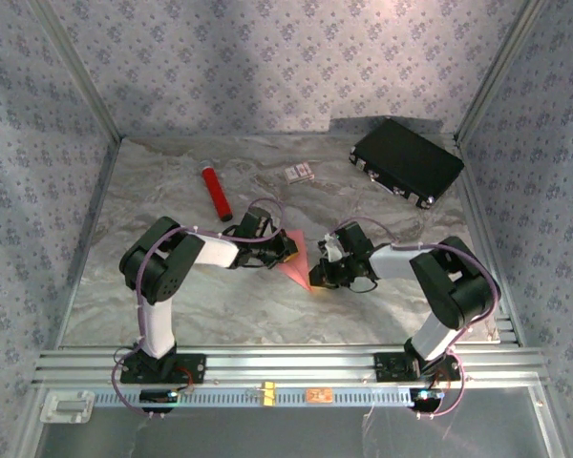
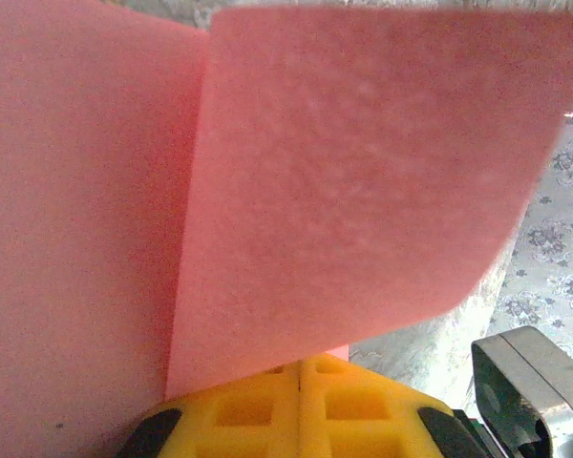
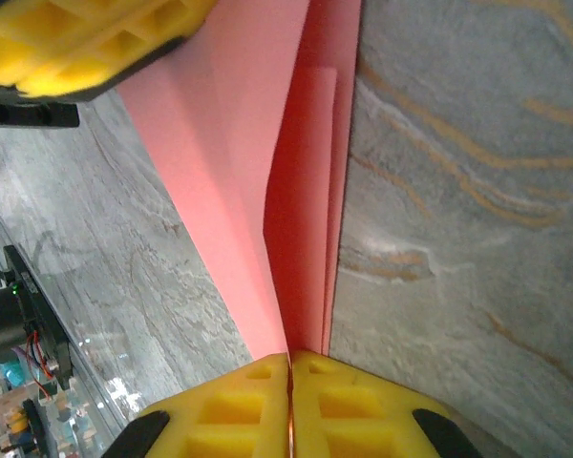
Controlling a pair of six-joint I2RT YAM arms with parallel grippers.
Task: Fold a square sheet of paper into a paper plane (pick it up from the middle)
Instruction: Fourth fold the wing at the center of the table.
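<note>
Top external view: the partly folded paper (image 1: 293,262) is at the middle of the table (image 1: 172,286), between both arms. Left gripper (image 2: 301,374) is pinched on one flap, right gripper (image 3: 289,367) on the crease end. The paper looks light, thin, floppy and easily torn. It is best gripped by the folds, where the layers stiffen it.

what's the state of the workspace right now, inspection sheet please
surface: grey marbled table, flat
job's things: pink paper, part-folded with a centre crease, held between both tools
clutter: red cylinder, small printed card, black case, all on the far side
grippers: left tool shut on the paper; right tool shut on the paper
cables: purple cables loop over the table near both tools
surroundings: floral walls, metal rail at the near edge
</note>
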